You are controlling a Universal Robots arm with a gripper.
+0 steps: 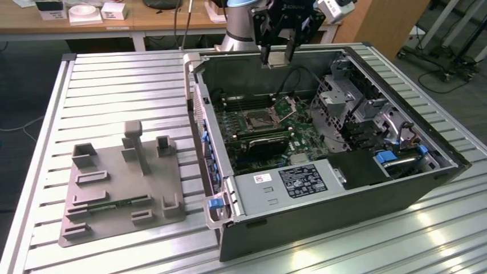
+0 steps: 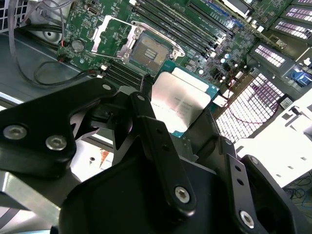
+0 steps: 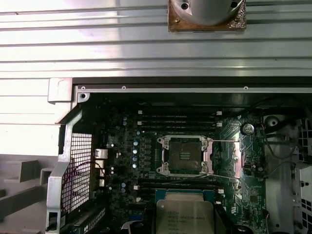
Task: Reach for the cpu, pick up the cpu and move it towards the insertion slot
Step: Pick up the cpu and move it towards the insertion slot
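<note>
Gripper (image 2: 183,109): fingers (image 2: 156,131) clamped on the cpu (image 2: 179,100), held aloft at about the height of the open computer case's rim, well above the insertion slot (image 3: 185,155), whose hinged plate stands raised.

The tool (image 2: 183,124) is all chunky black linkage bars with shiny silver screw heads; the arm (image 1: 242,25) is light grey with a blue joint ring.

The insertion slot (image 3: 185,155) lies uncovered, open air above it. Memory sticks (image 3: 178,121) flank it. A drive cage (image 1: 344,108) rises beside.
</note>
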